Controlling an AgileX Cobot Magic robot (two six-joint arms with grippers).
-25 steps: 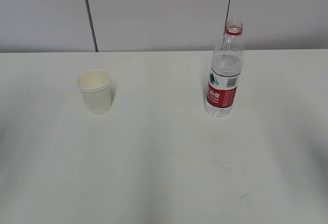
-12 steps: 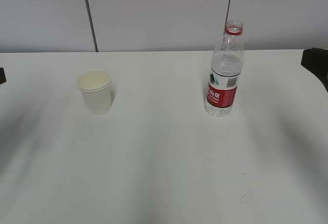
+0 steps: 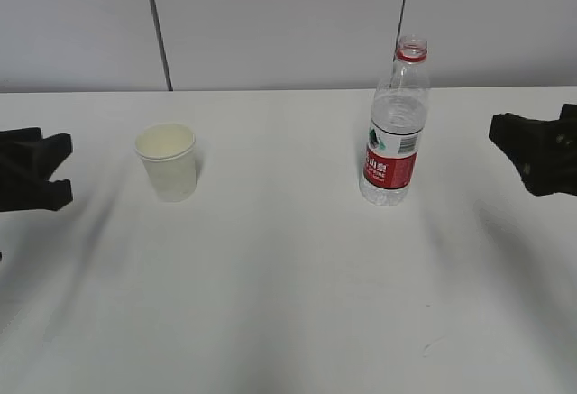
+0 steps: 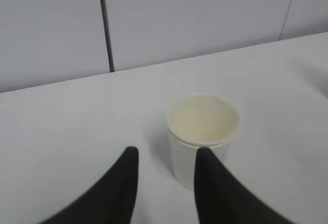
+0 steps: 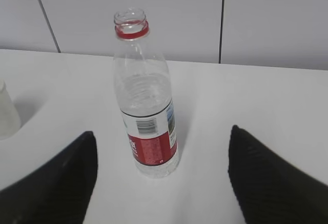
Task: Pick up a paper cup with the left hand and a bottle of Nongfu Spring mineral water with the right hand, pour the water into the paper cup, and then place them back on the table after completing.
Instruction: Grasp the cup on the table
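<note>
In the exterior view, a paper cup [image 3: 167,160] is seen standing upright on the left part of the white bench [image 3: 288,304], and a water bottle [image 3: 394,125] with a red label and no cap stands upright on the right part, well apart from the cup. The left pincer [image 3: 56,169] is seen at the left edge, near the cup but not touching it, with its two fingers spread apart. The right pincer [image 3: 509,148] is seen at the right edge, near the bottle and clear of it; how far it is spread cannot be told from this view.

In the left wrist view, the cup [image 4: 203,137] is shown just ahead of the left pincer [image 4: 166,155]. The two black fingers [image 4: 123,183] are held at a moderate spread, with nothing between them, and the cup sits in front of the right-hand finger.

In the right wrist view, the bottle [image 5: 145,101] is framed between the fingers of the right pincer [image 5: 163,134], which is held wide with nothing gripped. Clear water is seen inside the bottle. The edge of the cup [image 5: 7,110] is seen at the far left.
</note>
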